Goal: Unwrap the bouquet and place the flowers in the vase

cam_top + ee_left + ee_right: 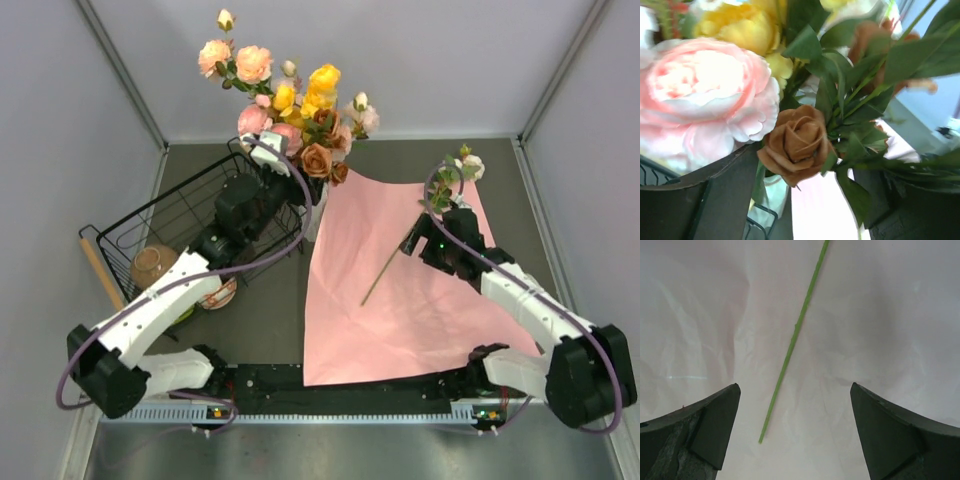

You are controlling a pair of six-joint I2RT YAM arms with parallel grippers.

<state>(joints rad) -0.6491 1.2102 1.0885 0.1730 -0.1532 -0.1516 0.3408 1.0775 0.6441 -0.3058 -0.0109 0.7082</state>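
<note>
Top external view: the flowers point(290, 100) stand bunched at the back of the counter point(260, 320), by the wire basket point(130, 225). Left fingers point(690, 200) are spread wide near a brown rose point(797, 142). Right fingers point(705, 425) are spread wide over the pink paper point(400, 310), above one loose stem point(790, 350).

Left arm point(160, 300), right arm point(525, 300): white link shells, black joint housings, purple cable point(304, 205) looped along each. Right gripper point(795, 432): matte black wedge-shaped fingers point(700, 435). Black base rail point(340, 385).
</note>
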